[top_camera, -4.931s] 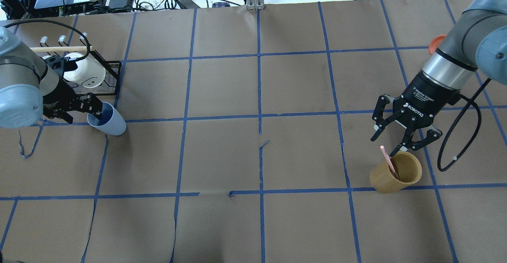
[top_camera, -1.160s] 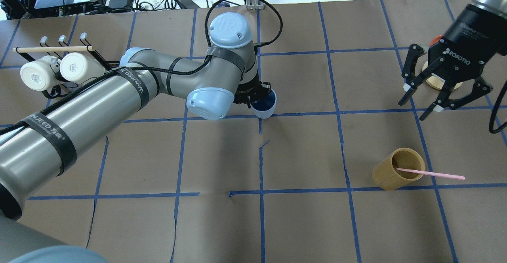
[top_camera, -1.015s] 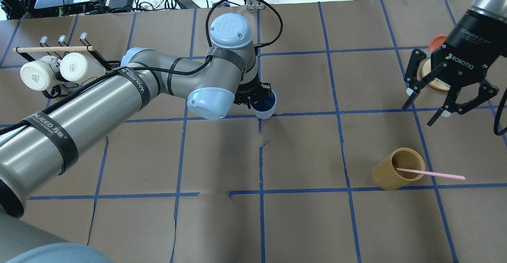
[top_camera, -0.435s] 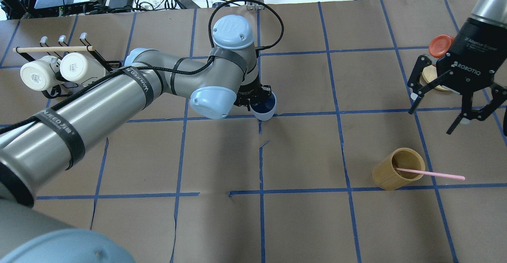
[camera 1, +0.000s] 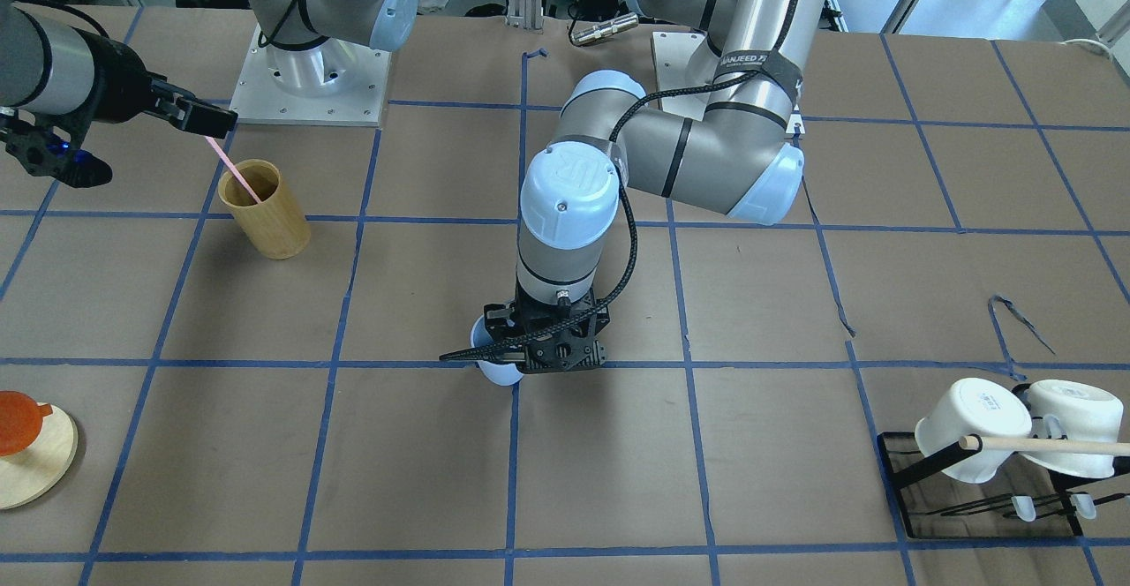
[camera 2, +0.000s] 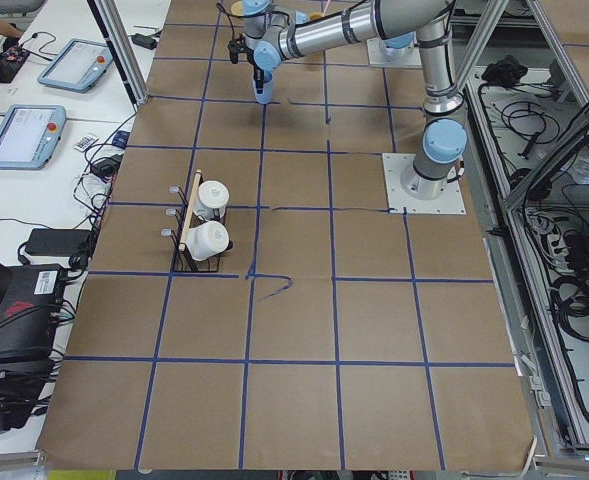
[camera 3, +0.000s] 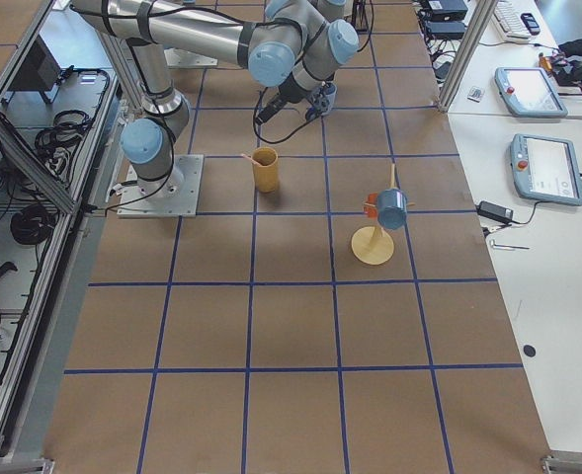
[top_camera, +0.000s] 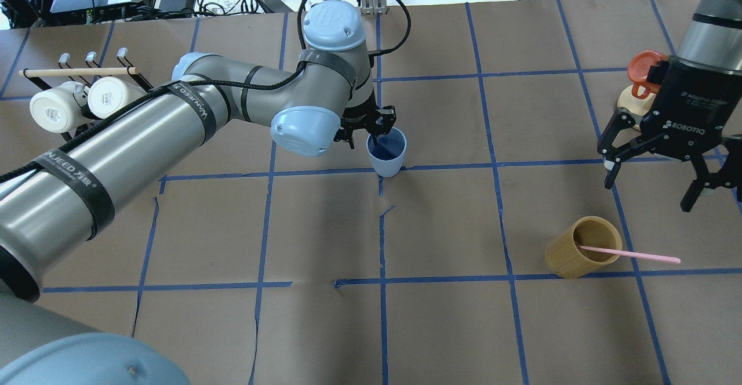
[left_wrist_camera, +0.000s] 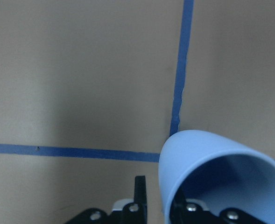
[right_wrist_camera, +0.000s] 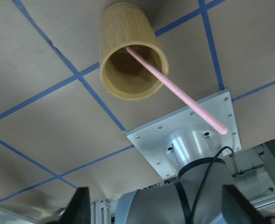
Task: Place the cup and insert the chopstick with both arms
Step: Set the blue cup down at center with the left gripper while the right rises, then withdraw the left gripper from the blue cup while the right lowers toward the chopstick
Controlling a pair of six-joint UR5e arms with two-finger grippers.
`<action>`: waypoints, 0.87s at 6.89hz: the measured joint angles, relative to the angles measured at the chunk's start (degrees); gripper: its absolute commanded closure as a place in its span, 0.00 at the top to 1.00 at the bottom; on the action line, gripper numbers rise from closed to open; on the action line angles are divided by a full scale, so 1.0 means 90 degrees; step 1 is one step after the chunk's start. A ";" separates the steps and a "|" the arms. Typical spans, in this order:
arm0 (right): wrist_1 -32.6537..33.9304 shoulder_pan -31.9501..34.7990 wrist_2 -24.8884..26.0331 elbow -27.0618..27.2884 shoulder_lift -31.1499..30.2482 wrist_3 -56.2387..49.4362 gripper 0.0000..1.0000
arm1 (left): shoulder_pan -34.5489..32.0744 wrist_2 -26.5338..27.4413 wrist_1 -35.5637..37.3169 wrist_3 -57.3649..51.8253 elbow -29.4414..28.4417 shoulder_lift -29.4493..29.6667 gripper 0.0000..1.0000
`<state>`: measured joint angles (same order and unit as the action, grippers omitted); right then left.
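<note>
The light blue cup (top_camera: 387, 156) stands upright on the brown paper at a blue tape crossing near the table's middle. It also shows in the front view (camera 1: 494, 372) and the left wrist view (left_wrist_camera: 212, 154). My left gripper (top_camera: 363, 137) is opening just above it, astride its rim, with one finger inside and one outside, a gap showing. The pink chopstick (top_camera: 629, 254) leans in the tan bamboo cylinder (top_camera: 571, 263); the right wrist view shows it too (right_wrist_camera: 174, 88). My right gripper (top_camera: 652, 191) is wide open and empty, above and behind the cylinder.
A black mug rack with a wooden rod and two white mugs (top_camera: 87, 98) stands at the far left. A round wooden stand with an orange cup (top_camera: 642, 75) is at the far right, behind my right gripper. Cables and devices lie beyond the far edge.
My left arm brought the cup from beside the rack to the table's middle; its gripper is now opening. My right gripper left the stick and moves back toward the cylinder.
</note>
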<state>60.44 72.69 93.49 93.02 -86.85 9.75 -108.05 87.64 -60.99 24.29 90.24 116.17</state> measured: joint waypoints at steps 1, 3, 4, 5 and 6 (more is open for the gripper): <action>0.0328 0.0003 0.0429 0.0256 -0.0001 -0.0455 0.99 | 0.0176 0.0004 -0.0386 -0.0088 -0.0199 -0.0146 1.00; 0.1005 0.0007 0.1149 0.0788 -0.0028 -0.1578 1.00 | 0.0346 0.0189 -0.1299 -0.0364 -0.0619 -0.0613 1.00; 0.1349 0.0009 0.1284 0.1049 -0.0039 -0.2220 1.00 | 0.0371 0.0284 -0.1684 -0.0445 -0.0694 -0.0889 1.00; 0.1621 0.0009 0.1339 0.1301 -0.0050 -0.2719 1.00 | 0.0408 0.0454 -0.1972 -0.0511 -0.0730 -0.1198 1.00; 0.1730 0.0009 0.1365 0.1530 -0.0051 -0.2958 1.00 | 0.0476 0.0650 -0.2125 -0.0557 -0.0725 -0.1484 1.00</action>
<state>76.01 72.77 105.78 106.79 -87.31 -16.88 -103.76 93.49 -80.12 19.28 83.72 102.81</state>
